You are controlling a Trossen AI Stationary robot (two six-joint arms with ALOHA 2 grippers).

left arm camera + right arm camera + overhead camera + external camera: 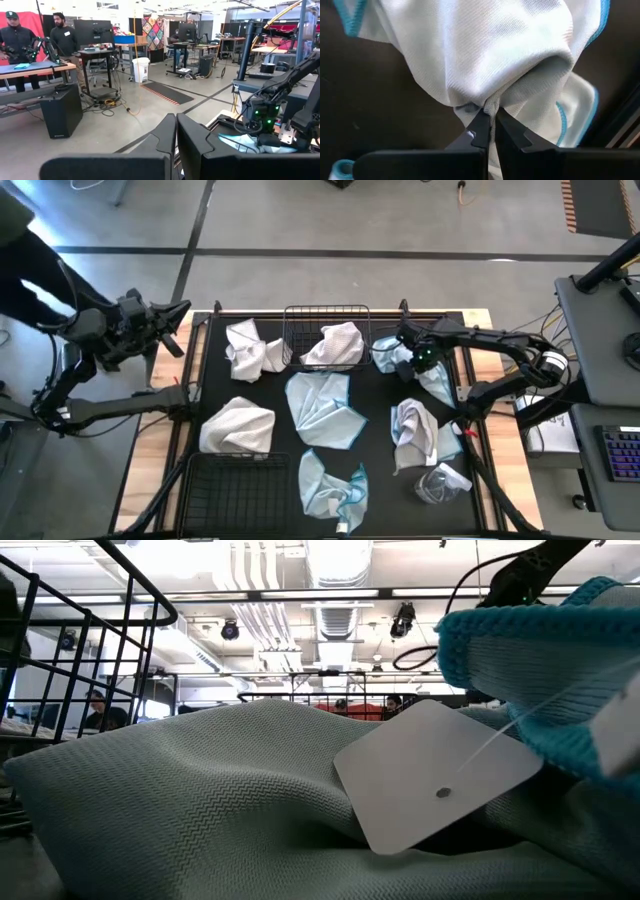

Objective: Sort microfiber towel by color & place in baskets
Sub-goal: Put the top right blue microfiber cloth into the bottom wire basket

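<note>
Step in hand: grasp, lift not begun
Right gripper (492,131): at the mat's far right, fingers pinched tight on a fold of a blue-edged towel (485,55)
Towel location: on the black mat (270,390), just right of the far basket (325,328), which holds one pale towel (335,345)
Left gripper (176,145): closed on nothing, parked off the table's left edge
Near basket (235,485): appears to hold nothing
Next move: judged, raise the fold clear of the mat, then carry it to the matching basket
Remaining: several loose towels lie about the mat
</note>
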